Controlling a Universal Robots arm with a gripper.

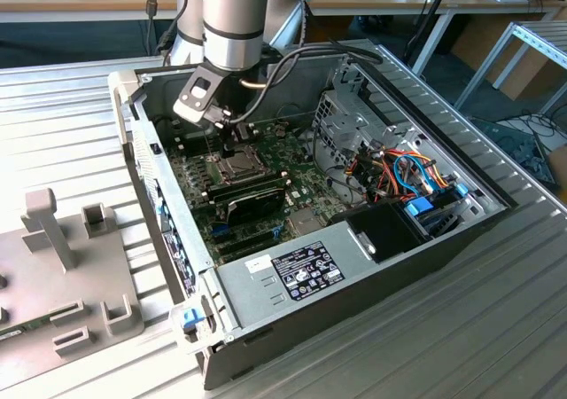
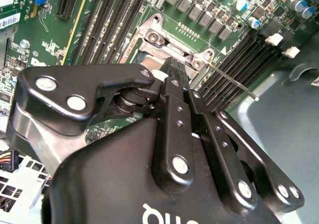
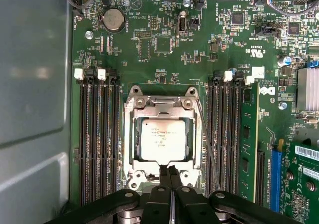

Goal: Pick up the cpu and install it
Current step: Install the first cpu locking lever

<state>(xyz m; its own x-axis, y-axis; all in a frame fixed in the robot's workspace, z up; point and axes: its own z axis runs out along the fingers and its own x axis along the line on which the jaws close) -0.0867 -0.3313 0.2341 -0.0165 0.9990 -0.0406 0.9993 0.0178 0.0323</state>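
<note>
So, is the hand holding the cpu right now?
No, in the first wrist view the cpu lies flat in the socket frame, while the shut hand sits at the frame's edge.

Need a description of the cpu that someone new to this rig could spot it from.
Start at the open computer case and its green motherboard. Midway between the two banks of long black memory slots sits a metal socket frame. The cpu is the flat square inside it; its smooth, dull silver-grey top sets it apart from the shinier frame and the black slots.
</note>
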